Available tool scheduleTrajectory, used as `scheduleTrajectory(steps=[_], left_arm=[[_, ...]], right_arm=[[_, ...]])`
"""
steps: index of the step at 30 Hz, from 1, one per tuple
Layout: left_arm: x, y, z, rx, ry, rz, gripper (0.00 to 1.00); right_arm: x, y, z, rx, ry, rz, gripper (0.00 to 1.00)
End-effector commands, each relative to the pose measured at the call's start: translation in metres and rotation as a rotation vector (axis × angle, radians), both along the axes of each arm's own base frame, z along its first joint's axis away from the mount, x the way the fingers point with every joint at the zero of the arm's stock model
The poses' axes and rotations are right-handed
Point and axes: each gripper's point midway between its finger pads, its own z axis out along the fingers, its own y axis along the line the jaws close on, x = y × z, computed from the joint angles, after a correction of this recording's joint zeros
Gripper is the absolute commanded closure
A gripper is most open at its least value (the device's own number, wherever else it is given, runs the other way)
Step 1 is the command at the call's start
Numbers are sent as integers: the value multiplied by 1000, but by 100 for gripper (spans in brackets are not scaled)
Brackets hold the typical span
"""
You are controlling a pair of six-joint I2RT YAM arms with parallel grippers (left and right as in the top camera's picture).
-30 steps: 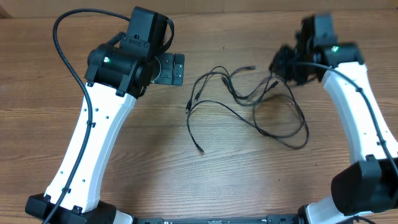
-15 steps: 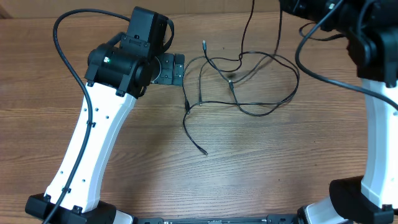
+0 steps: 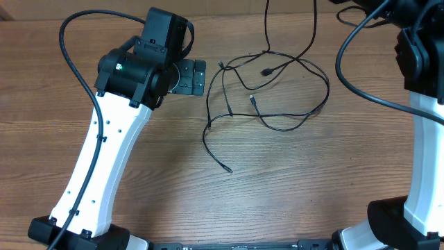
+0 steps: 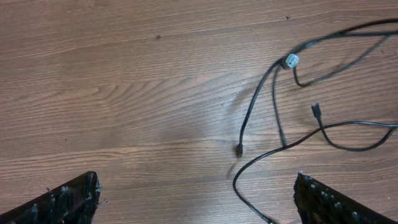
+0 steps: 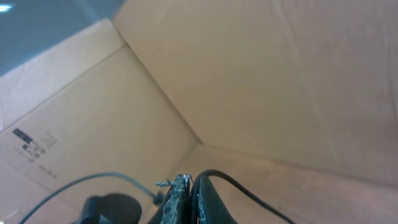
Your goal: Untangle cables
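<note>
Thin black cables [image 3: 280, 129] lie in a loose tangle on the wooden table at centre right. Two strands [image 3: 267, 17] rise from the tangle and leave the overhead view at the top. My right gripper [image 5: 189, 190] is raised off the table and shut on a cable strand [image 5: 249, 190] that shows between its fingers; only its arm [image 3: 420, 62] shows overhead. My left gripper [image 4: 199, 205] is open and empty, high over the table just left of the tangle [image 4: 285, 145]. It shows overhead next to the tangle's left edge [image 3: 189, 76]. A loose plug end [image 3: 227, 169] lies towards the front.
A small grey connector [image 4: 290, 61] sits where several strands meet in the left wrist view. A cardboard wall [image 5: 261, 74] fills the right wrist view. The left arm's thick black wire [image 3: 69, 42] arcs over the table's left part.
My right gripper has risen from the table with a cable strand and left the overhead view. The tangle was pulled back and its loops shifted. The left arm has not moved.
</note>
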Motion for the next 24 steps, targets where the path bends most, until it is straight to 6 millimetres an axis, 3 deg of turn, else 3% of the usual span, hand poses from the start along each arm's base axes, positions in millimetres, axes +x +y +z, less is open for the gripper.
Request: scheduleTrajectory(steps=[1,6,14,15,17,19,24], left_arm=[[2,-1,-2,-7,6,6,0],[2,-1,-2,-7,6,6,0],[10,-10,4,-76,-30,30,0],[11,-16,5,-118,-28,33,0],[1,-60,8,-320,34,-115,0],[-3,-89,9,-436,72,-248,0],[6,-128,-20,-575,192,-371,0]], right_arm=[[-19,2,8,-32,-35,30,96],[-23,1,-21,-87,66,40,96],[-34,0,-52,-150,174,59,96],[-35,-1,-54,-153,181,60,96],[-35,-1,-56,-158,186,62,96],[-35,0,-54,-155,182,63,96],[-45,11,-43,-100,165,152,96]])
